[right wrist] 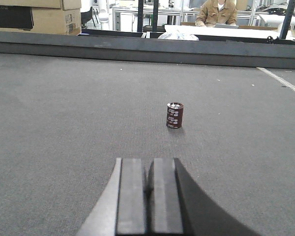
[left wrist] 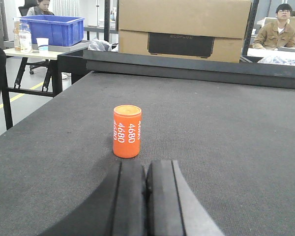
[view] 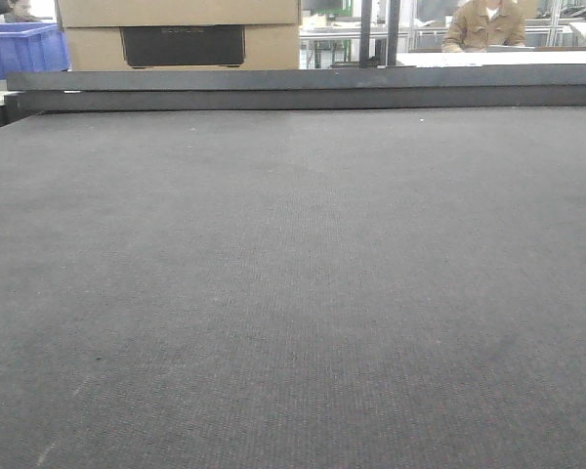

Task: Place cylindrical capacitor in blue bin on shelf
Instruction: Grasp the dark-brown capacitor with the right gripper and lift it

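Note:
The cylindrical capacitor (right wrist: 174, 115) is small and dark brown with a silver top. It stands upright on the dark grey felt table (right wrist: 64, 108), some way ahead of my right gripper (right wrist: 150, 164) and slightly to its right. That gripper is shut, pads together, with nothing held. My left gripper (left wrist: 146, 169) is also shut and empty. Just beyond its tips stands an orange cylinder (left wrist: 127, 131) printed "4680". The shelf is out of view, and the blue bin is at the far left. The front view shows only bare felt, with no gripper or object on the table.
A raised dark ledge (view: 303, 88) runs along the table's far edge. Behind it sit cardboard boxes (left wrist: 184, 27). A blue plastic crate (left wrist: 54, 29) rests on a separate white side table at the far left. People sit at desks in the background.

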`<action>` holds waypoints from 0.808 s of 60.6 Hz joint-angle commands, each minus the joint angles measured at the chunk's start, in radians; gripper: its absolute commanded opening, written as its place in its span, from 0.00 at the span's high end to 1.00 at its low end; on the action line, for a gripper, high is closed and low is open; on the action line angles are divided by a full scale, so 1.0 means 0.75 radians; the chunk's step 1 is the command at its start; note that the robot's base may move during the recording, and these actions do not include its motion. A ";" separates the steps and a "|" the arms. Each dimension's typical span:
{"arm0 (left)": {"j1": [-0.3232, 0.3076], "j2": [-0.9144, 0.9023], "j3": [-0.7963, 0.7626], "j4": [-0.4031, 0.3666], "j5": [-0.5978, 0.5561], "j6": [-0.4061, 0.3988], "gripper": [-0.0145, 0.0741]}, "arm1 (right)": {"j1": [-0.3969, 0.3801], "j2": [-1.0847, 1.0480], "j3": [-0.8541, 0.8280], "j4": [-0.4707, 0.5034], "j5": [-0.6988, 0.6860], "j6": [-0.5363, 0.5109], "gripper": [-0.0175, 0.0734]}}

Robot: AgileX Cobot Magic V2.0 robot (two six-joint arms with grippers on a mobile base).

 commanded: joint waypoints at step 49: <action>0.002 -0.007 -0.002 -0.007 -0.160 -0.001 0.94 | -0.003 -0.004 0.000 -0.008 -0.086 0.003 0.99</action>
